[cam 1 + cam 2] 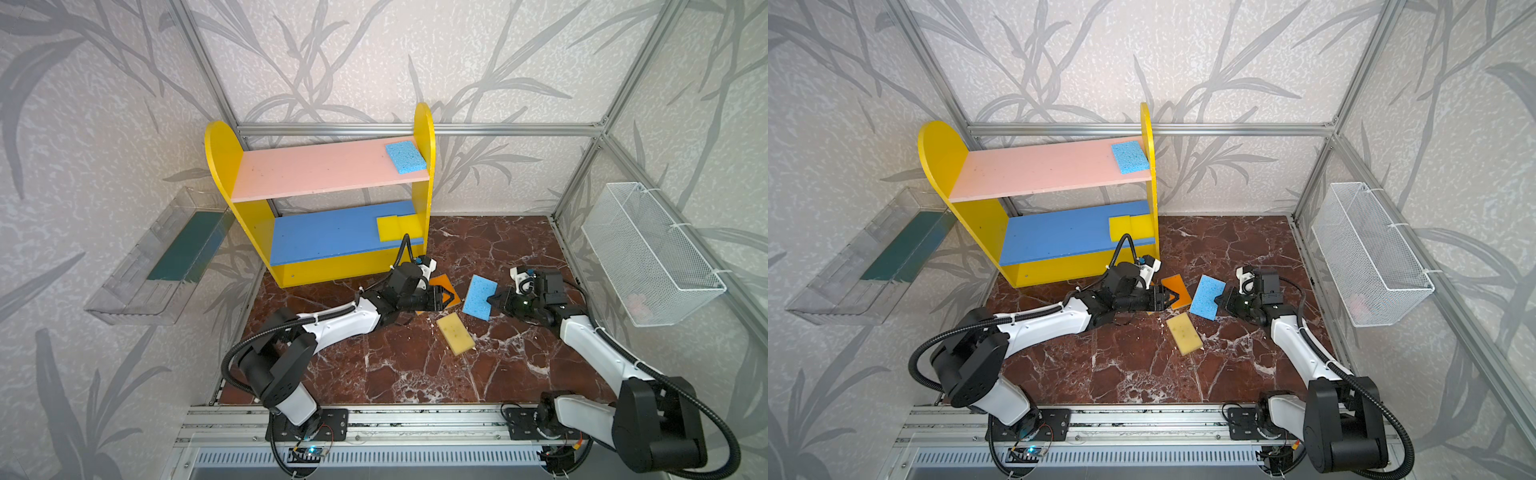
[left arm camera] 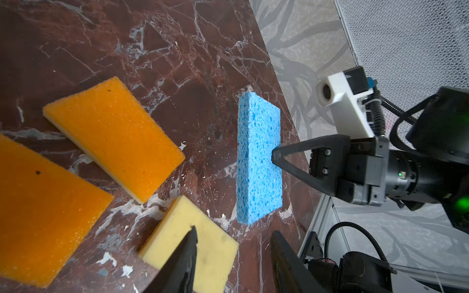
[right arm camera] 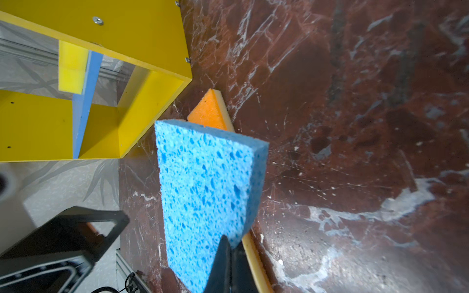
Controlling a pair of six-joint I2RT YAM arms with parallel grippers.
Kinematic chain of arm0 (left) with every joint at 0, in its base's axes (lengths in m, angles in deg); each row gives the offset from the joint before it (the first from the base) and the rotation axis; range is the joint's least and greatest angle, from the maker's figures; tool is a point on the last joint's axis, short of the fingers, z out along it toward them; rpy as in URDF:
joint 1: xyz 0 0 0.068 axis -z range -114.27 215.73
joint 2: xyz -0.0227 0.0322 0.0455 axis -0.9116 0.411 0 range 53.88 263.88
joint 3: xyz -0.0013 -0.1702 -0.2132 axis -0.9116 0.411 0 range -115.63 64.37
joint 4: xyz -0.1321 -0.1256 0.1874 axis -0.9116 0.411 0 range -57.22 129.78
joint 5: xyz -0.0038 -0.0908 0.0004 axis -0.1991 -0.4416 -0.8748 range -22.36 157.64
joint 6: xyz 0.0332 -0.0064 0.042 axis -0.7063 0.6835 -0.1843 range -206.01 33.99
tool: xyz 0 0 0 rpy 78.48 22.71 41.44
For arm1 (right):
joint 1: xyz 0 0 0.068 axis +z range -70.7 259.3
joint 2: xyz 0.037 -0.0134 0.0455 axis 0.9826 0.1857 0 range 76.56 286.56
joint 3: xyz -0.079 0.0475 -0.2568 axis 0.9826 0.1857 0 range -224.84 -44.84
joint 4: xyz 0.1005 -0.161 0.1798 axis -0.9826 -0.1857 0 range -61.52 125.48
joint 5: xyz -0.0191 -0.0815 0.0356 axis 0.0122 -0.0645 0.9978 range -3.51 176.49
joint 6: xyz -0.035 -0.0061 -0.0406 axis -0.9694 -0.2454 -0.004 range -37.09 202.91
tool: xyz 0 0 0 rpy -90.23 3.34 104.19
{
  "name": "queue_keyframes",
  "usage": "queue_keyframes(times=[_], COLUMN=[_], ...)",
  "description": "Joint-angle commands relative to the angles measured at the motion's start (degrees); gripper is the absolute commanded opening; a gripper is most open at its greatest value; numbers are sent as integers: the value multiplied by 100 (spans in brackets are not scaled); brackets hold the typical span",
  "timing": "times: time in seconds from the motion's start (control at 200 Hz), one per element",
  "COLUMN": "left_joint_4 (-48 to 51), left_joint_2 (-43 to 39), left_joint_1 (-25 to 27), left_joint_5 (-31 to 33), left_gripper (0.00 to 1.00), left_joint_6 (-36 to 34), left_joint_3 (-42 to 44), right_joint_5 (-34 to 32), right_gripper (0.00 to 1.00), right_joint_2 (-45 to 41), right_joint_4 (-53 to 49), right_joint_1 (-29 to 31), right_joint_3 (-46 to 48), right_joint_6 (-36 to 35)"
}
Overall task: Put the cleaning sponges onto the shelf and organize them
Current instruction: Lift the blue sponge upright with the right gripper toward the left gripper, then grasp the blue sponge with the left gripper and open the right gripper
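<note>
1. Currently the right claw (image 1: 490, 299) is pinched tight on the middle of one long edge of a blue sponge (image 1: 480, 297), near the middle of the tabletop (image 1: 415, 374).
2. That sponge is tilted, with its broad porous face turned up toward both top views. I cannot tell whether its lower edge touches the tabletop.
3. The left claw (image 2: 233, 230) hangs low just beside the held sponge. Its fingers (image 2: 186, 258) stand apart at a middling width with nothing between them.
4. In the left wrist view, a first orange sponge (image 2: 114, 137) and a second orange sponge (image 2: 43, 215) lie flat side by side, with a strip of tabletop between them. In both top views the left arm covers most of them.
5. A pale yellow sponge (image 1: 456, 333) lies flat nearer the front edge, apart from the blue one.
6. The shelf (image 1: 224, 166) stands at the back left corner of the tabletop.
7. A second blue sponge (image 1: 406, 157) lies at the right end of the pink upper board (image 1: 324, 174), against the side panel.
8. Two bright yellow sponges (image 1: 392, 228) lie touching at the right end of the blue middle board (image 1: 324, 237).
9. A clear tray (image 1: 166, 266) hangs on the left wall and a wire basket (image 1: 652, 253) on the right wall.
</note>
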Motion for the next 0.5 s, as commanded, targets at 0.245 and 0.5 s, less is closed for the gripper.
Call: queue_keyframes(times=[0.245, 0.5], left_joint_4=[-91, -140], left_joint_2=[639, 1001], left_joint_1=[216, 358], left_joint_5=[-124, -178], left_gripper=[49, 40], left_joint_6=[140, 220], left_joint_3=[-701, -1048], right_joint_5=[613, 746], right_gripper=[0, 0], right_joint_2=[202, 312], right_joint_4=[500, 669], right_joint_1=[49, 49], right_joint_3=[-336, -404], right_joint_6=[206, 457])
